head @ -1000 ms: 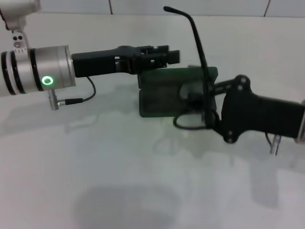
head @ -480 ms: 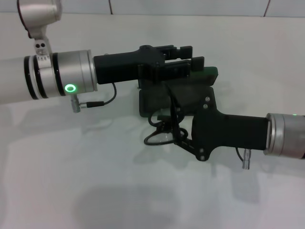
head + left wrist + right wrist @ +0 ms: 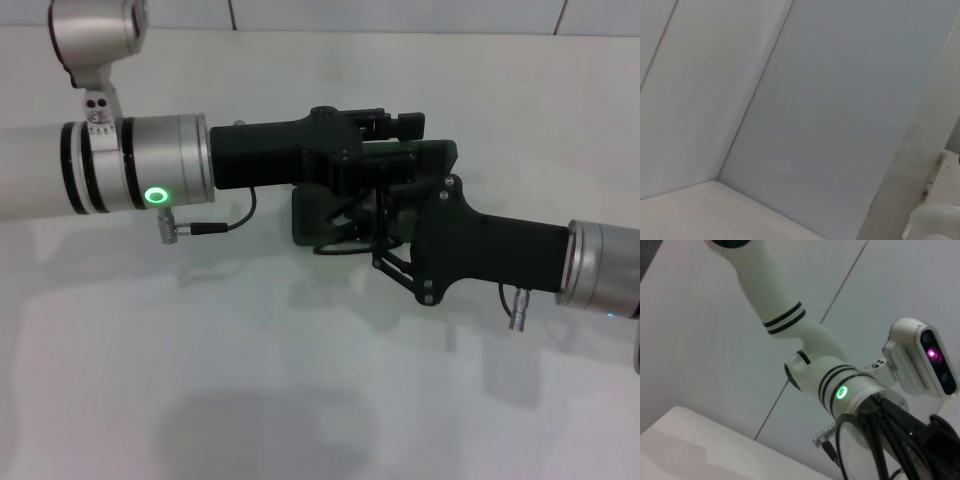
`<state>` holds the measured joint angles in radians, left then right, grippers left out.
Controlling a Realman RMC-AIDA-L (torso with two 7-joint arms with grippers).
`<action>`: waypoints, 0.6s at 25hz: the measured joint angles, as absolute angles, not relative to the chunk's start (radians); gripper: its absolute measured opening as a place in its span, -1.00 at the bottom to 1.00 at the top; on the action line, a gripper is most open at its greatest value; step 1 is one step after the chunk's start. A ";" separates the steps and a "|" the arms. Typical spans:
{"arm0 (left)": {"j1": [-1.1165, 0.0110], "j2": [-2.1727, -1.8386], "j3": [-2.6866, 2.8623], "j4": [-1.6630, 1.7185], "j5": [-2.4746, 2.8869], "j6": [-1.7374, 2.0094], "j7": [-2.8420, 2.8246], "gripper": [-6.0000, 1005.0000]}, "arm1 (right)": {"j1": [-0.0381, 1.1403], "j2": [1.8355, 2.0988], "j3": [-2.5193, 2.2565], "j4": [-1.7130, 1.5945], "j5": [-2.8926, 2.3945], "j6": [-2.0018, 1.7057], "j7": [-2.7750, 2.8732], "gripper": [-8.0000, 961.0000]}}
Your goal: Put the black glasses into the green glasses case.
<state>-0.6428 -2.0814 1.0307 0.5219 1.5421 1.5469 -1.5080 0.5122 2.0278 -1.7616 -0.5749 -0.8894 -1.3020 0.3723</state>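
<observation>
- You are working over a plain white table (image 3: 300, 400), with pale panelled wall behind it; the left wrist view is showing only that wall and part of the table
- The case (image 3: 312, 212) is lying on the table at the middle of the head view, open as far as you can judge, with both arms crowding over it and hiding most of it
- Your left gripper (image 3: 395, 125) is reaching in from the left and sitting over the case's far edge, probably bracing the lid so the shell is not sliding or snapping shut; its jaws are standing part open
- Your right gripper (image 3: 385, 215) is coming in from the right, high over the case's opening, and the glasses (image 3: 345, 243) are showing as thin black wire loops at the case's near edge, under that gripper
- The jaws on the right look to be pinching the glasses' frame, though the contact itself is hidden
- The right wrist view is looking past dark wires, likely the frame, toward the left arm (image 3: 790, 335), which fits the glasses being carried close to that camera
- Judging by this, you are still short of insertion: the glasses are above the case but not yet seated inside
- Watch the long temple arms; they could be catching on the rim as you lower
</observation>
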 joint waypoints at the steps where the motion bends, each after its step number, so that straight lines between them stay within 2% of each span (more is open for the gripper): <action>1: -0.643 -2.082 1.032 0.521 1.543 1.547 -1.508 0.16 | 0.513 2.028 -1.762 -0.573 -0.885 -1.300 0.372 -0.67; 15: -0.614 -2.080 1.020 0.517 1.470 1.540 -1.490 0.16 | 0.503 2.028 -1.761 -0.568 -0.859 -1.299 0.373 -0.66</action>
